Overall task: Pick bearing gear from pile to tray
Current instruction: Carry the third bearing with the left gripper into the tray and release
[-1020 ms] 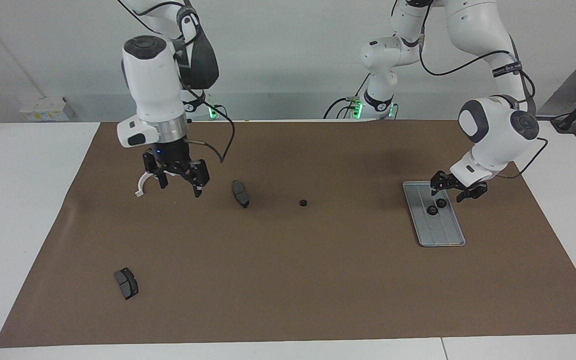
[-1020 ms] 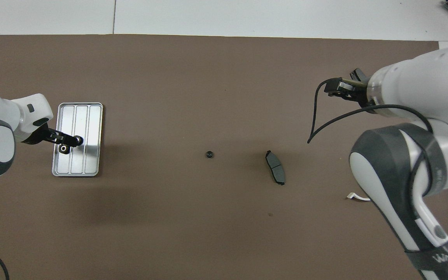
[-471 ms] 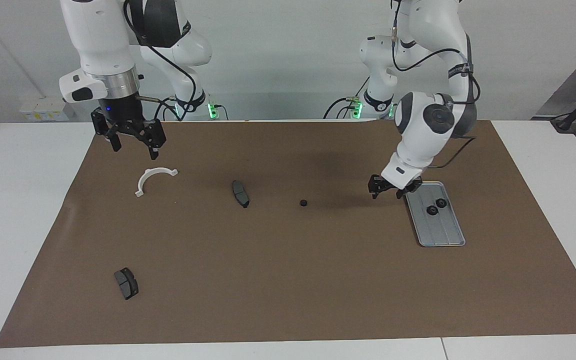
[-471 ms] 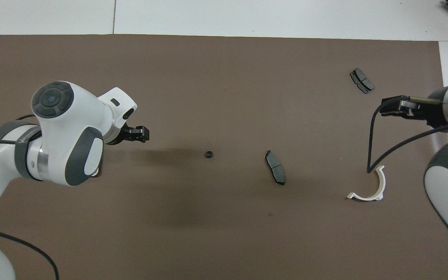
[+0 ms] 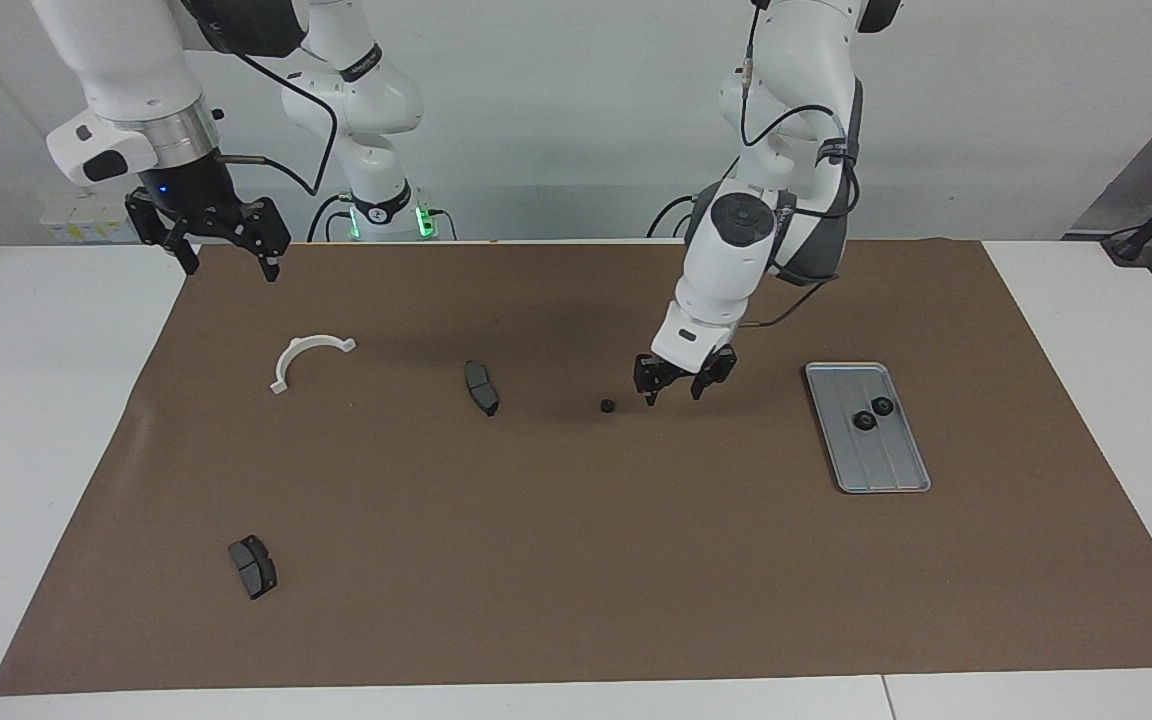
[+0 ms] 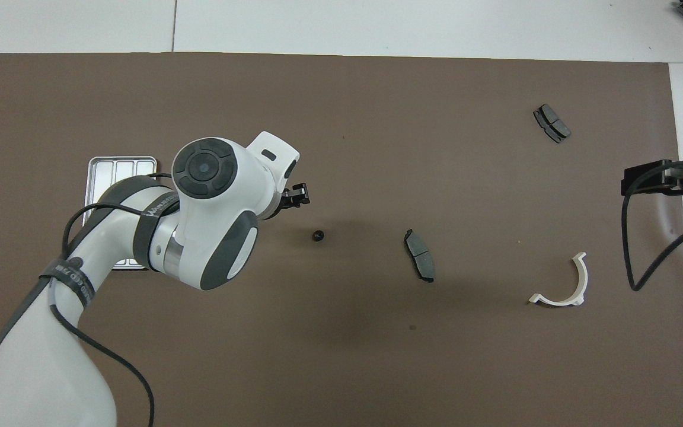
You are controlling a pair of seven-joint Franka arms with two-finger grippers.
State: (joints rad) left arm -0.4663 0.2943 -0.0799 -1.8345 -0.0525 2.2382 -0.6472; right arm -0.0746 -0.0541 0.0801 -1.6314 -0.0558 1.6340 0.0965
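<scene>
Just beside the lone gear (image 5: 607, 406) hovers the empty left gripper (image 5: 683, 386)

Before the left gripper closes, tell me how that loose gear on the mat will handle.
The loose gear looks small, round and squat, so it probably lies stable but may skid if nudged. Likely rigid and light. The left gripper, open above the mat beside it, must centre well or it could squirt out.

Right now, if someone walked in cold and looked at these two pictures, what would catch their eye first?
Probably the left gripper, open, hanging low over the brown mat just beside a lone black gear mid-table. Next, the silver tray toward the left arm's end, two black gears already in it. The right gripper waits, open, raised over the mat's edge near the white half-ring bracket.
</scene>
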